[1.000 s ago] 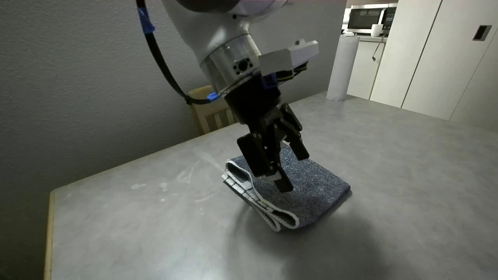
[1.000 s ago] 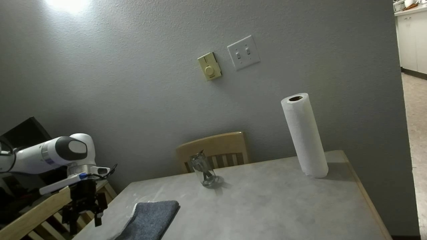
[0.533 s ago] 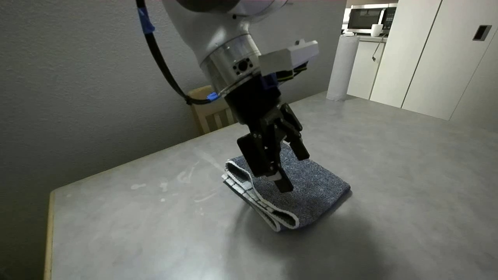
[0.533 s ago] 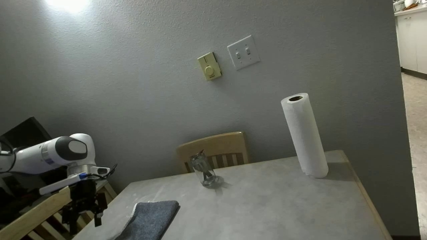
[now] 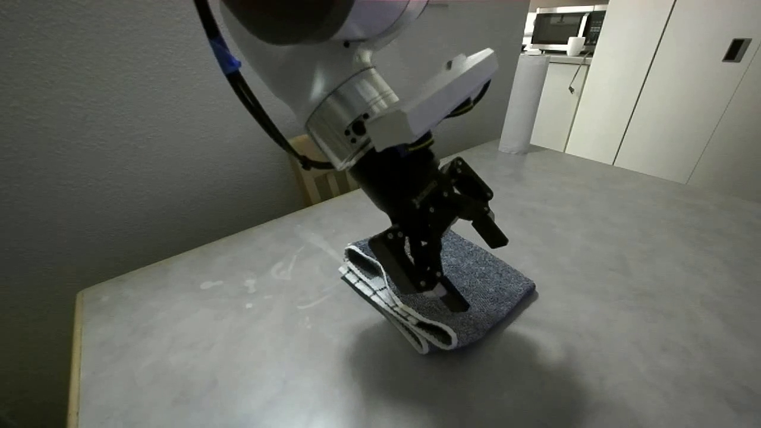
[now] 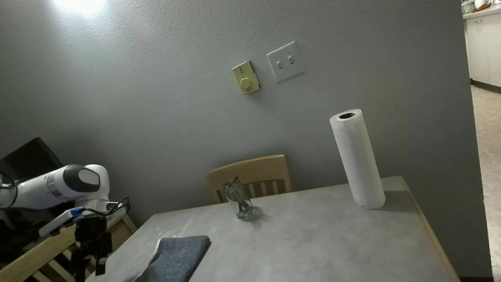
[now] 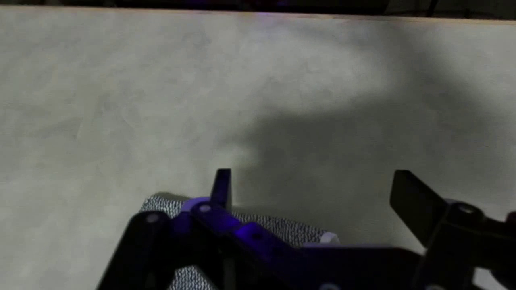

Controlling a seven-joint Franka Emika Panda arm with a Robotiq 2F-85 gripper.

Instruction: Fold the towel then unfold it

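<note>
Your gripper [image 5: 475,270] hangs tilted by folded towel [image 5: 490,288], fingers spread wide and free. They do not touch it. Grey-blue towel lies on tabletop [image 5: 208,356], white-edged loops along one side. In wrist view, you see part of towel behind one finger. Glass [image 6: 239,200] stands near wooden chair [image 6: 250,171]. Both exterior views show you paper roll [image 6: 358,158] near edge.
</note>
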